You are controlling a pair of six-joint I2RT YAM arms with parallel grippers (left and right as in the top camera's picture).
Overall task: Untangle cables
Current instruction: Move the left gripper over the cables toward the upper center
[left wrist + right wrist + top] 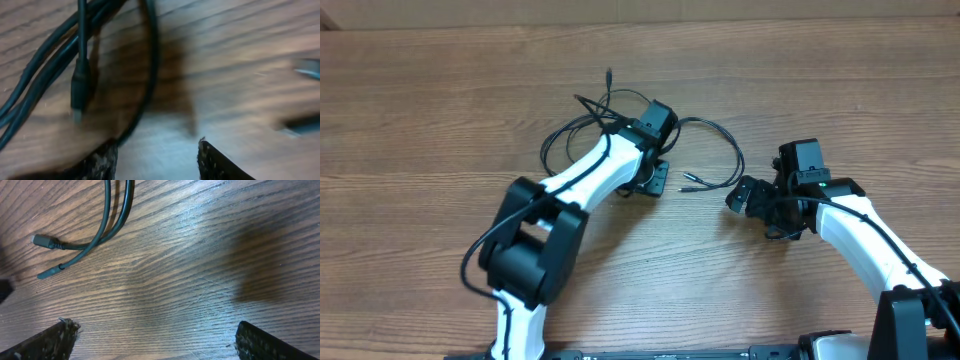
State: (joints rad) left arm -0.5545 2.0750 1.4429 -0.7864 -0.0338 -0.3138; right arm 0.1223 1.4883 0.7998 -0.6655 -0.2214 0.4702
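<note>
Cables (732, 145): loose tangle on the counter (420, 120), long axis roughly side to side, bunched around the left jaws. Left jaws partly open, gripping nothing; one plug (77, 95) just ahead points back toward them. Right jaws spread wide, empty; two plug ends (45, 242) lie ahead-left, pointing sideways, cords running away.
</note>
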